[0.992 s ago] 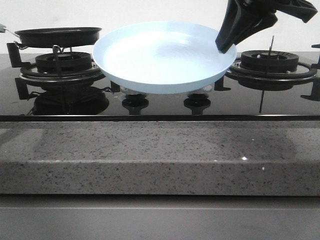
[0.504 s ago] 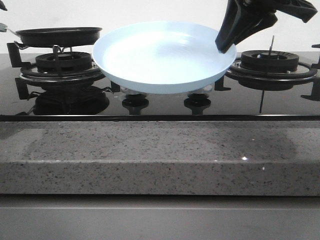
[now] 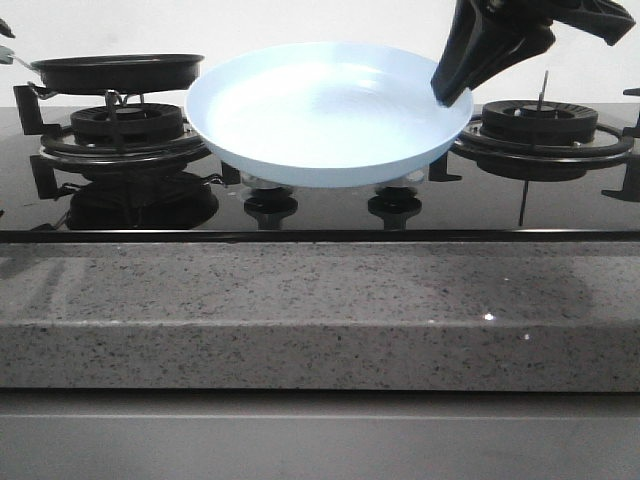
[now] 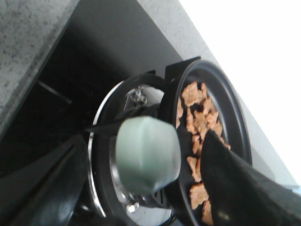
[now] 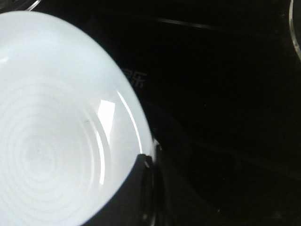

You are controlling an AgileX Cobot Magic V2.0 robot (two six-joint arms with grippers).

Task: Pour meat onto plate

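A black frying pan (image 3: 117,72) sits on the left burner (image 3: 125,125) of the glossy black hob (image 3: 320,205), behind the speckled grey counter edge (image 3: 320,315).

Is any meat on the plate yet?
No, the plate is bare; the meat lies in the pan.

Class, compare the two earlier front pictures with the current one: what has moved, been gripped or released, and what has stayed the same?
Almost nothing changed. A dark tip, probably of the left arm, shows at the front view's top left corner from half a second ago. The plate stays raised over the stove in the right gripper, empty. The frying pan stays on the left burner, the meat in it.
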